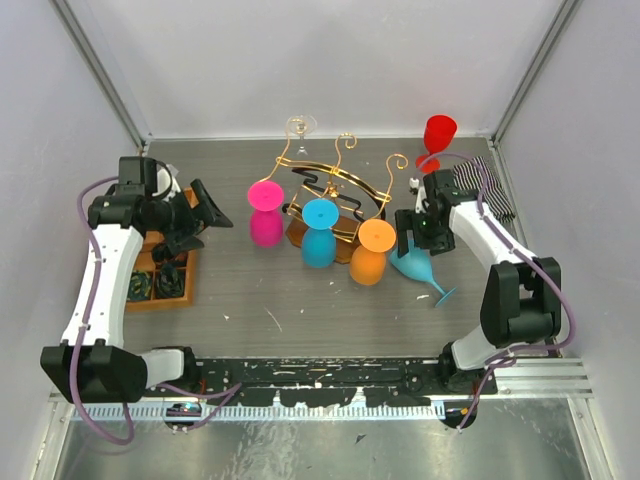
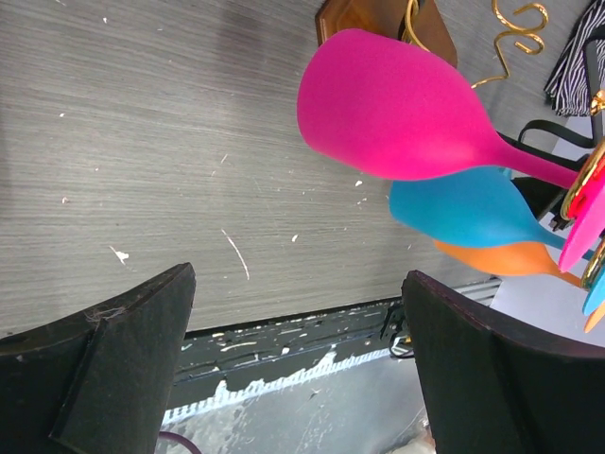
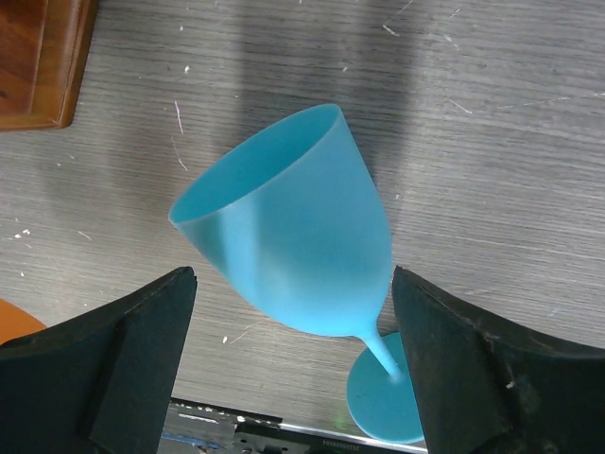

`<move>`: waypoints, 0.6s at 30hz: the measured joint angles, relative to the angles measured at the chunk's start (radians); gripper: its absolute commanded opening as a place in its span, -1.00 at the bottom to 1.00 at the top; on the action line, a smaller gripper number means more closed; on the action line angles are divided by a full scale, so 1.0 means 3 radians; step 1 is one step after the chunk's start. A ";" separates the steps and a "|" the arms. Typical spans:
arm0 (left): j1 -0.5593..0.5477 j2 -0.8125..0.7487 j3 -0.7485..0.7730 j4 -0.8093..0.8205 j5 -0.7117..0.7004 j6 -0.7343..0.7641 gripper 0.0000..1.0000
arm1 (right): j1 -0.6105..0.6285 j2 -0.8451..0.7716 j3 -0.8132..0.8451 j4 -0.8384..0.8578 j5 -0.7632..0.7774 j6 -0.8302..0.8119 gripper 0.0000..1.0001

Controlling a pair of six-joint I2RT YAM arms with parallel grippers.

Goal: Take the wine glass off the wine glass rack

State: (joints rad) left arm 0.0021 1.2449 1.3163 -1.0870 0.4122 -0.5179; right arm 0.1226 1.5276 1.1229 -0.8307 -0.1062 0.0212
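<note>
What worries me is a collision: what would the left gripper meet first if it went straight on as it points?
Probably the pink glass hanging on the wine glass rack: the open left gripper points across the table towards its bowl. Depth is unclear, so it might pass just beside it.

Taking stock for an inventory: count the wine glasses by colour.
Pink glass: 1
Blue glass: 1
Orange glass: 1
Turquoise glass: 1
Red glass: 1
Clear glass: 1
Total: 6
</note>
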 measured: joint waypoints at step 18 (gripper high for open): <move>0.0000 -0.0057 0.0005 -0.0055 0.0019 -0.0024 0.97 | 0.0155 0.0351 0.0173 -0.0061 0.0182 -0.0070 0.80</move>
State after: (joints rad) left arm 0.0021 1.2278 1.3178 -1.1034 0.4179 -0.5251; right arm 0.1692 1.6329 1.1748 -0.8490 -0.0517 0.0002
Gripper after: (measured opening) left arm 0.982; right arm 0.898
